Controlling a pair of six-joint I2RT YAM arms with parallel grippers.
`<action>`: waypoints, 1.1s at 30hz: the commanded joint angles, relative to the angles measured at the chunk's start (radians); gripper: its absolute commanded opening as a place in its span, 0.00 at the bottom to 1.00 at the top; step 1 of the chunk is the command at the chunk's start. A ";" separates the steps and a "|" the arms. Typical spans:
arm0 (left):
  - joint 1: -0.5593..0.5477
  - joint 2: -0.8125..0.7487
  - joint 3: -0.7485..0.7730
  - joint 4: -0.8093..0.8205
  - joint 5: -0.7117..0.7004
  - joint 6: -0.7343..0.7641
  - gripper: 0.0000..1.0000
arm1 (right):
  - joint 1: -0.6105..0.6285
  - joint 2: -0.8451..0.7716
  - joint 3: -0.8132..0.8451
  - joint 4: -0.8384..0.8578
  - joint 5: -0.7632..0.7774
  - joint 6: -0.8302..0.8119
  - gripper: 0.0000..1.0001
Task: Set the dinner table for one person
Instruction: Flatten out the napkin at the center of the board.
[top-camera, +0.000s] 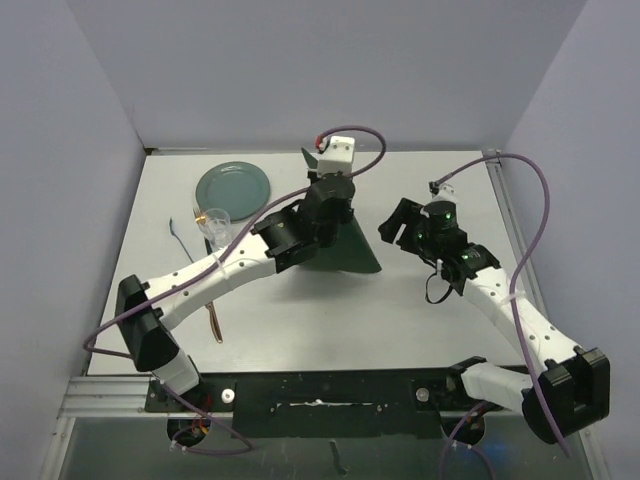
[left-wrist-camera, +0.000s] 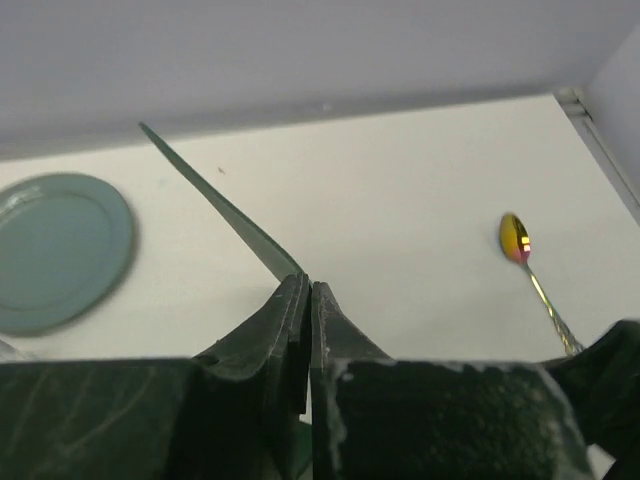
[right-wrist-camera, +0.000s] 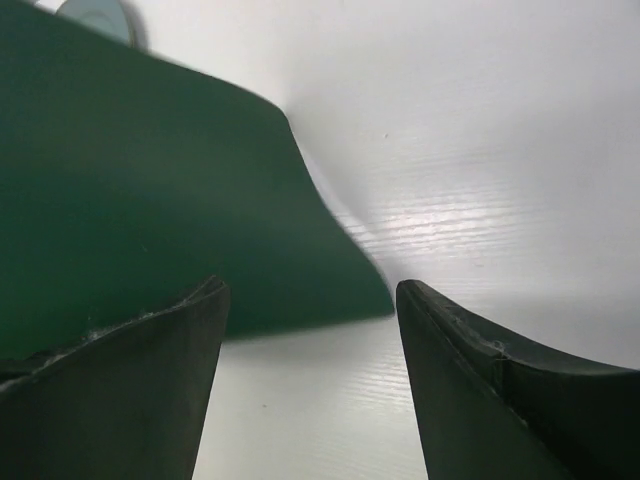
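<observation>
From above, the large matte white dinner table (top-camera: 420, 320) spans the whole enclosure. The dark green rectangular placemat (top-camera: 350, 250) sits mid-table, its far edge raised by the left gripper (top-camera: 328, 188). The right gripper (top-camera: 398, 225) hovers just beside the mat's right side.

In the left wrist view the fingers (left-wrist-camera: 290, 310) are pressed together on the mat's thin edge, with a round grey-green plate (left-wrist-camera: 55, 250) off to the left.

In the right wrist view the jaws stand wide and hold nothing. The mat's corner lies between them, seemingly untouched.

I'd lower the pinched edge slowly and let go only once the mat lies flat.
</observation>
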 joint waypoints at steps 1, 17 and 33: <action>0.107 -0.224 -0.173 0.115 0.457 -0.202 0.00 | -0.007 -0.094 0.047 -0.095 0.167 -0.045 0.69; 0.625 -0.339 -0.378 0.633 1.531 -0.716 0.00 | -0.011 -0.032 0.058 -0.076 0.131 -0.059 0.69; 0.634 -0.103 -0.284 0.286 1.514 -0.535 0.00 | -0.016 -0.069 0.071 -0.082 0.155 -0.074 0.69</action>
